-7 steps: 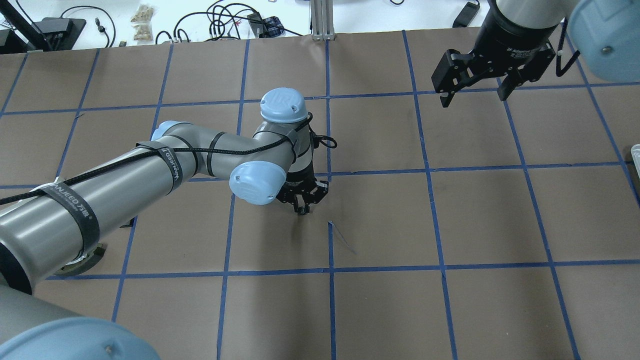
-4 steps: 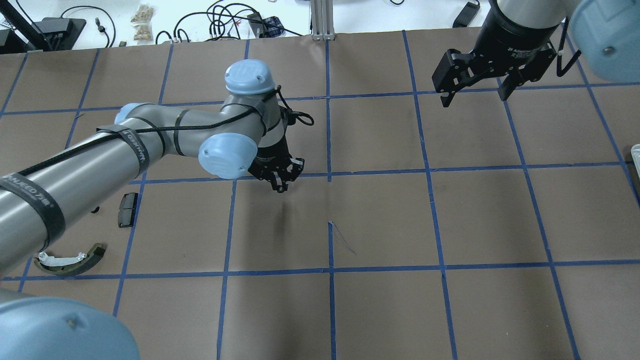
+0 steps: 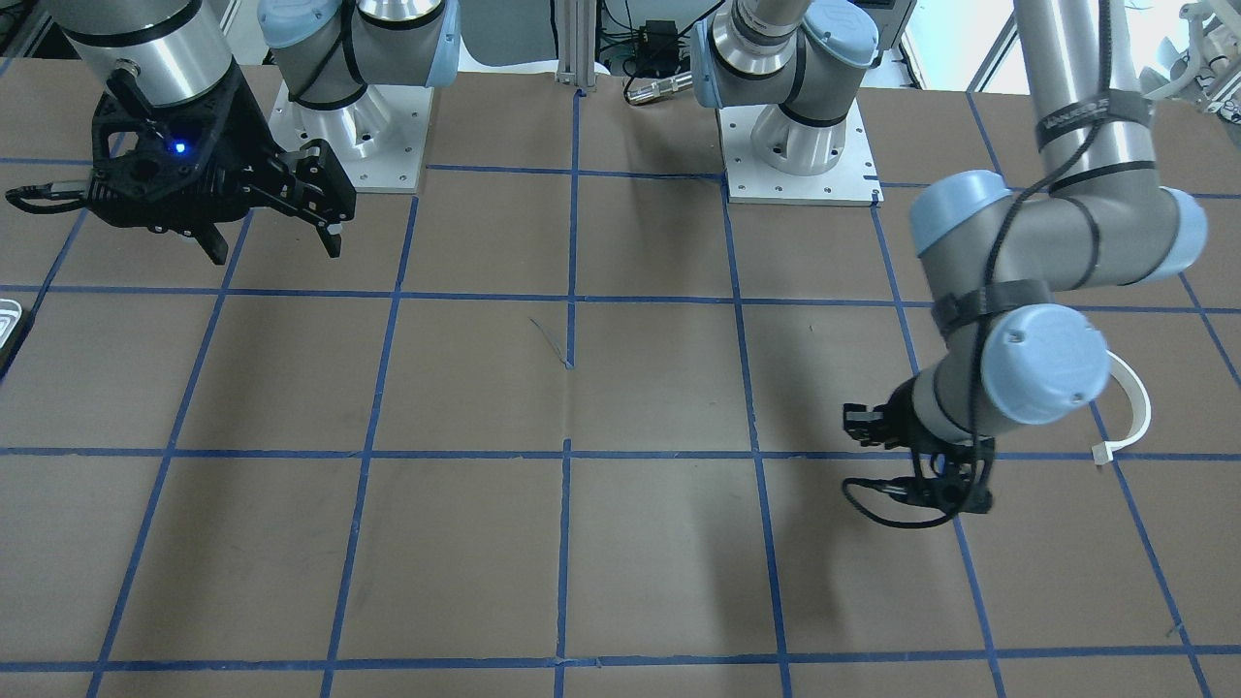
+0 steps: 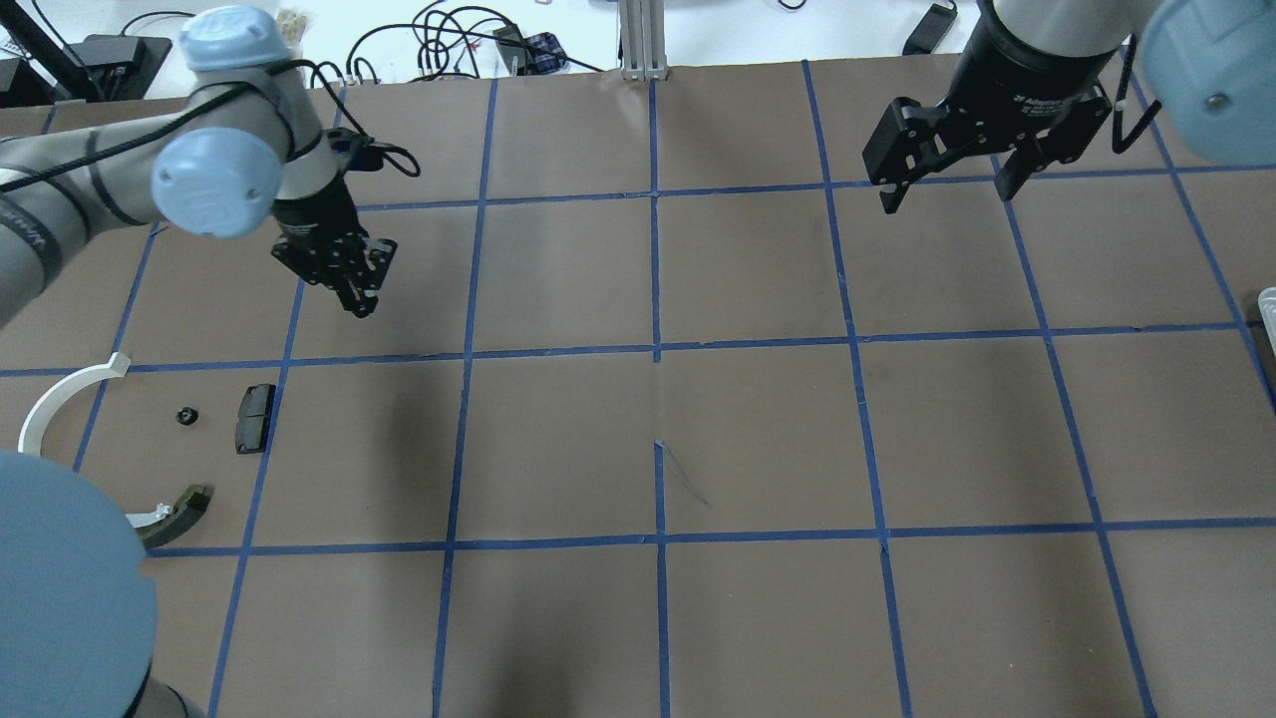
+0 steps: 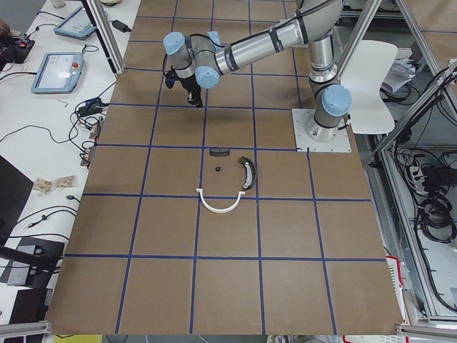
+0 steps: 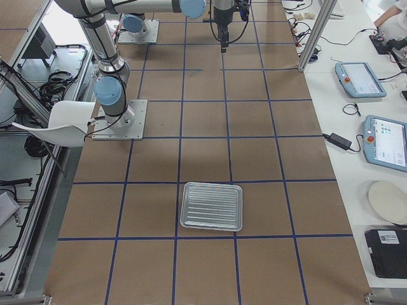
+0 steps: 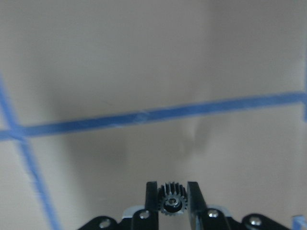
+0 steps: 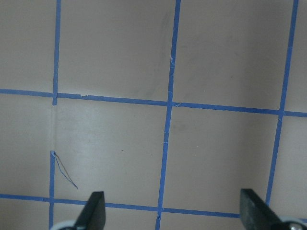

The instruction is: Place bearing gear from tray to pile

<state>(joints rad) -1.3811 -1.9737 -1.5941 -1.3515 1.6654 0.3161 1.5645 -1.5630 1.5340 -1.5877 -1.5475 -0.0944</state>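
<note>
My left gripper [image 4: 359, 299] is shut on a small dark toothed bearing gear [image 7: 172, 201], held between its fingertips above the table; it also shows in the exterior left view [image 5: 194, 100]. The pile lies nearer the robot and to the left of it: a white plastic arc [image 4: 55, 399], a black pad [image 4: 254, 419], a small black part [image 4: 184, 416] and an olive brake shoe [image 4: 169, 514], partly hidden by my left arm. The ridged silvery tray [image 6: 212, 206] is a sliver at the right edge of the overhead view [image 4: 1268, 304]. My right gripper [image 4: 942, 194] is open and empty.
The table is brown paper with a blue tape grid [image 4: 656, 349]. Cables and clutter lie beyond the far edge [image 4: 449, 40]. The arm bases [image 3: 800, 155] stand at the robot's side. The white arc shows behind my left wrist in the front view [image 3: 1134, 407].
My left arm has swung left and toward the far side with the gear still gripped, uncovering the pile. The right arm has not moved.
</note>
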